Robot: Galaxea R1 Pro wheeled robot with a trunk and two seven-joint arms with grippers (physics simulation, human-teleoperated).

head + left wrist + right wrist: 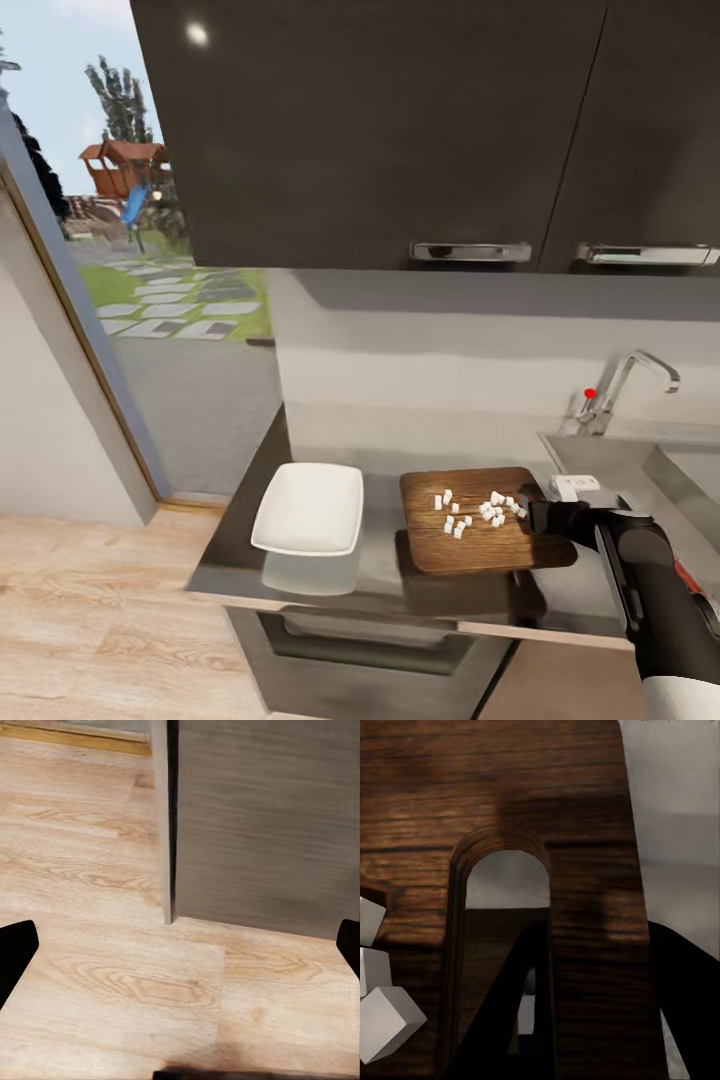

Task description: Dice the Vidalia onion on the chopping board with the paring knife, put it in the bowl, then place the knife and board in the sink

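Note:
The dark-brown chopping board (470, 540) hangs slightly above the grey countertop (380, 560), its shadow showing beneath it. Several white cubes of diced onion (478, 510) lie on top of it. My right gripper (528, 503) is shut on the board's right end. In the right wrist view one finger (510, 1012) shows through the slot handle hole and the other stands outside the board's (510, 787) end edge, with onion cubes (382, 1020) nearby. The white bowl (308, 508) sits to the board's left. My left gripper (182, 949) is open over the wooden floor.
The sink (690, 470) with its chrome faucet (625, 385) and red knob (590, 393) lies at the right. A red sliver (684, 572) shows behind my right forearm. Dark wall cabinets (400, 130) hang overhead. The countertop ends left of the bowl.

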